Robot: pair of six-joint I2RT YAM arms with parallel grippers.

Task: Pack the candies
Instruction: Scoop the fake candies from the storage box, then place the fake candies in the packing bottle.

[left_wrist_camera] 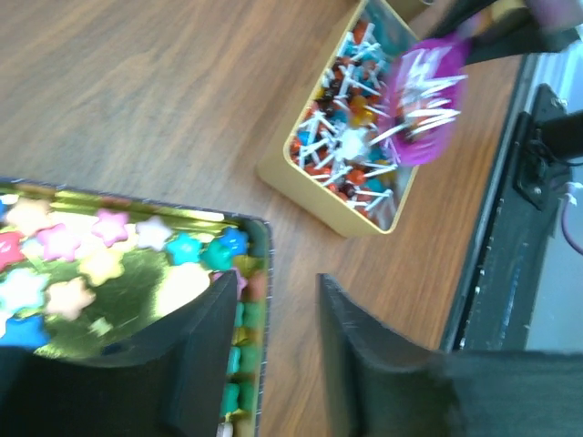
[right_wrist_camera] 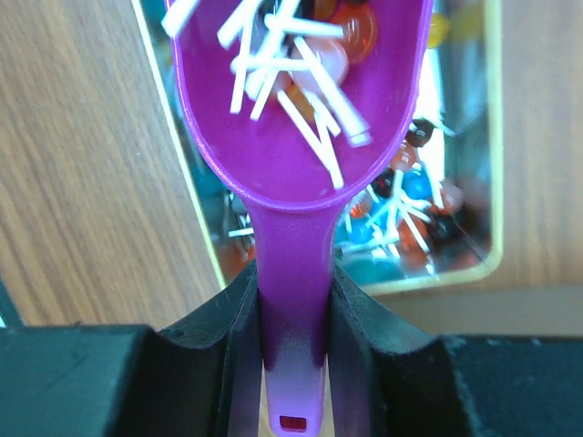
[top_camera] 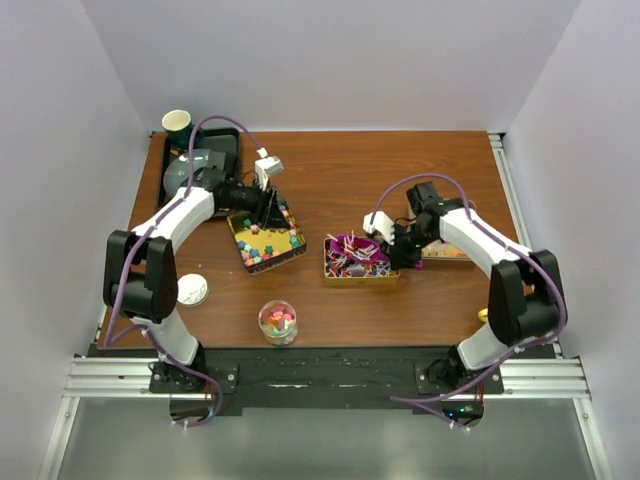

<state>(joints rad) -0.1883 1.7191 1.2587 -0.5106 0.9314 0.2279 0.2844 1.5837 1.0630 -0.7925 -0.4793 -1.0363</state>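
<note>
**Clerk:** Begin with the biggest items.

**Inspector:** The wooden table (top_camera: 330, 170) is carrying everything. The left arm (top_camera: 185, 215) is reaching over the left-centre. The right arm (top_camera: 480, 240) is bending in over the right-centre.

**Clerk:** Containers?

**Inspector:** A gold tray (top_camera: 275, 262) is lying left of centre. A gold tin (top_camera: 360, 279) is lying to its right, apart from it. A black tray (top_camera: 225, 150) and a green cup (top_camera: 177, 124) are sitting at the far left corner. A clear tub (top_camera: 277, 322) is standing by the near edge, with a white lid (top_camera: 191, 290) to its left.

**Clerk:** Grippers?

**Inspector:** The left gripper (left_wrist_camera: 278, 291) is hanging over one rim of the gold tray. Its fingers (left_wrist_camera: 364, 355) are standing apart, one on either side of that rim, and I cannot tell whether they are touching it. The right gripper (right_wrist_camera: 293, 282) is clamping the handle of a purple scoop (right_wrist_camera: 301, 137) above the gold tin.

**Clerk:** And the candies?

**Inspector:** The candies (left_wrist_camera: 64, 246) are lying as pastel stars in the gold tray. Stick sweets are filling the gold tin and the scoop's bowl, and mixed colours are sitting in the clear tub.
</note>
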